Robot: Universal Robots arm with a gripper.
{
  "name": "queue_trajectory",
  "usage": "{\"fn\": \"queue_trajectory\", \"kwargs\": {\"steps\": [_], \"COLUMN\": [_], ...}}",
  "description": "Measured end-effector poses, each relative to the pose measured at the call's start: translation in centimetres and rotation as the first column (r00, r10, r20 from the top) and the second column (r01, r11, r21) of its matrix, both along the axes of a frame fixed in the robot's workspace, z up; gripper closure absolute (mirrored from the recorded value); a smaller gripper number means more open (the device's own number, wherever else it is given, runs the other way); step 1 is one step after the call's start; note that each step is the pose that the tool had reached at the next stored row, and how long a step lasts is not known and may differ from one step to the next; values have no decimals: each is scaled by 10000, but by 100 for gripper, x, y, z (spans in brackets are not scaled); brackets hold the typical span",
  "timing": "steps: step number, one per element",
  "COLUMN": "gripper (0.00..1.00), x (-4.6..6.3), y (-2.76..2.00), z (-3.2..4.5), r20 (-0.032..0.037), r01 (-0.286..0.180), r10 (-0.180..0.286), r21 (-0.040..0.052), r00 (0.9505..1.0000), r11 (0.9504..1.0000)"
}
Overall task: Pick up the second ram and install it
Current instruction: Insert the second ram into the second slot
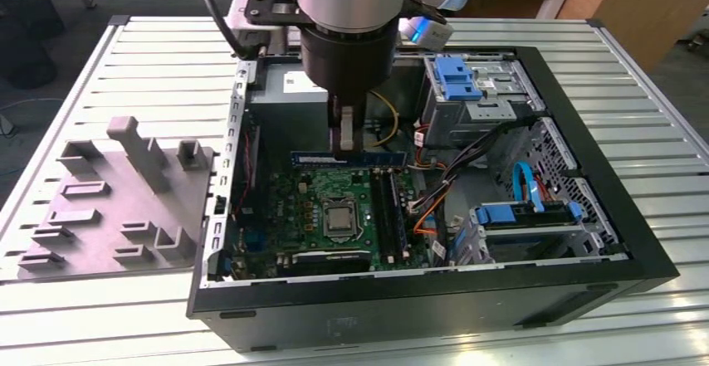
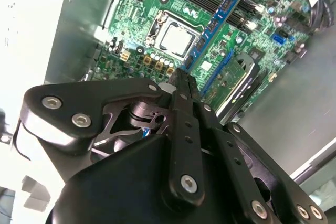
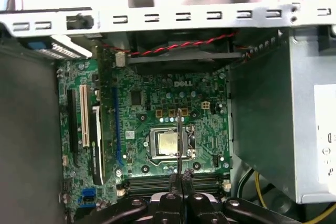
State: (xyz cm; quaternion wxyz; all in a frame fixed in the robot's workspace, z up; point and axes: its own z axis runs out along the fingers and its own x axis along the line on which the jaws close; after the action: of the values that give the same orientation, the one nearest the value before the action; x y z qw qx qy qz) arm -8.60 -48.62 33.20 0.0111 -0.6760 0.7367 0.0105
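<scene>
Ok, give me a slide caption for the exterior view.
Claw holding the second ram over the motherboard inside the open computer case.

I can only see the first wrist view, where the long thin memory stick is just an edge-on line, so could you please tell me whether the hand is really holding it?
Observer: Yes. In the exterior view the hand is shut on the long flat blue circuit-board memory stick, gripping it near its middle.
Operator: Thank you. Is it seated in a slot yet?
Observer: No. The exterior view shows it hanging level, apparently clear above the green motherboard.
</scene>
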Motion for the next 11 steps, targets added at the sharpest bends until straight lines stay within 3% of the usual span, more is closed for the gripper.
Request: {"fn": "queue_trajectory", "kwargs": {"steps": [3, 6, 11], "gripper": [89, 89, 89], "x": [0, 0, 0], "y": [0, 0, 0], "z": [-5, -10, -20], "r20": [0, 0, 0], "r01": [539, 1087, 1992], "r10": [-539, -1087, -1992], "r21": [1, 1, 0], "r00": [9985, 9941, 9800], "r11": [9985, 9941, 9800]}}
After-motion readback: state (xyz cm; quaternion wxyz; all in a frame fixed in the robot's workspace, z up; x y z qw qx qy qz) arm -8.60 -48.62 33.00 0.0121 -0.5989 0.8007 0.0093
